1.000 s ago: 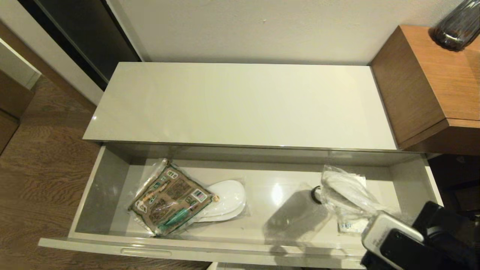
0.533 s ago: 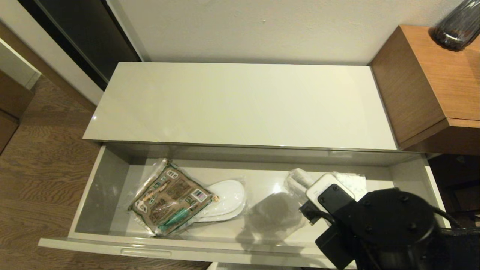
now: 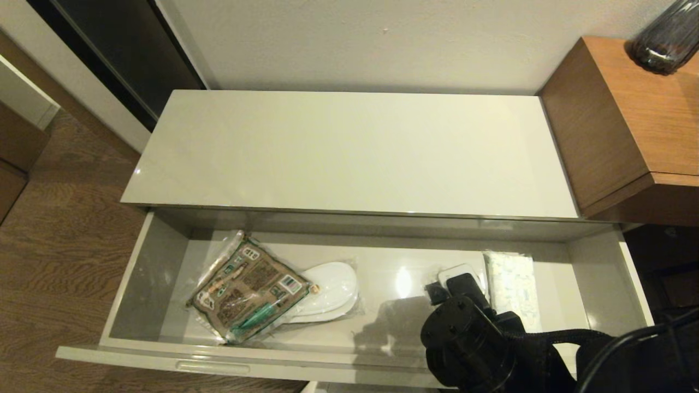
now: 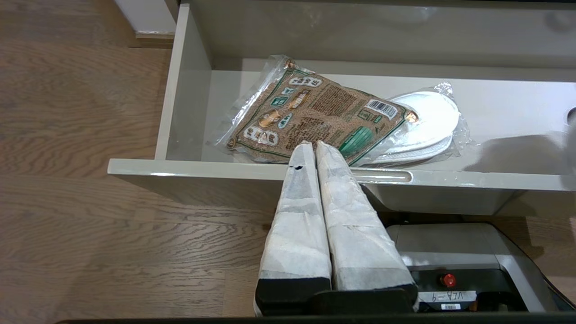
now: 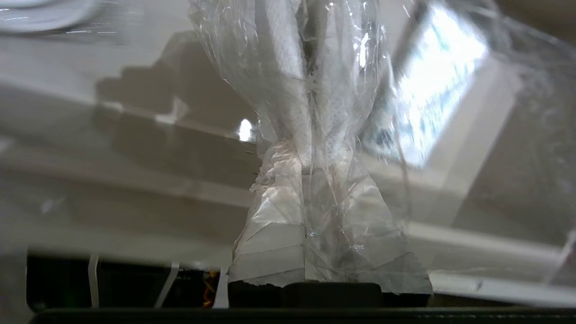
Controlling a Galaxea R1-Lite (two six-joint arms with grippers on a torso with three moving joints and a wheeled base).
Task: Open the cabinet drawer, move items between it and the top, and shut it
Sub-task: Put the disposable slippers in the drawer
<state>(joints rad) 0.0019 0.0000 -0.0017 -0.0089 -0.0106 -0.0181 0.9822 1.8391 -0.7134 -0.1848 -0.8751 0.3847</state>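
Note:
The cabinet drawer point(image 3: 147, 273) stands pulled open below the bare glossy top point(image 3: 349, 153). At its left end lies the brown-and-green packet point(image 3: 248, 286), partly over a wrapped white slipper pair point(image 3: 333, 286). My right gripper point(image 3: 461, 284) reaches down into the drawer's right half. In the right wrist view its jaws point(image 5: 310, 153) are shut on the clear wrap of a second slipper pair point(image 5: 288, 67), which hangs from them. My left gripper point(image 4: 310, 146) is shut and empty, just outside the drawer's front edge point(image 4: 202, 166), pointing at the packet point(image 4: 315, 112).
A higher brown wooden unit point(image 3: 628, 125) with a dark glass vase point(image 3: 663, 38) adjoins the cabinet on the right. The wall runs behind the top. Wooden floor point(image 3: 65, 229) lies to the left. The robot's base point(image 4: 454, 256) sits under the drawer front.
My right arm has swung from the front right corner in over the drawer and down, taking the wrapped slippers with it. That pack now hangs lower. The left items have not moved.

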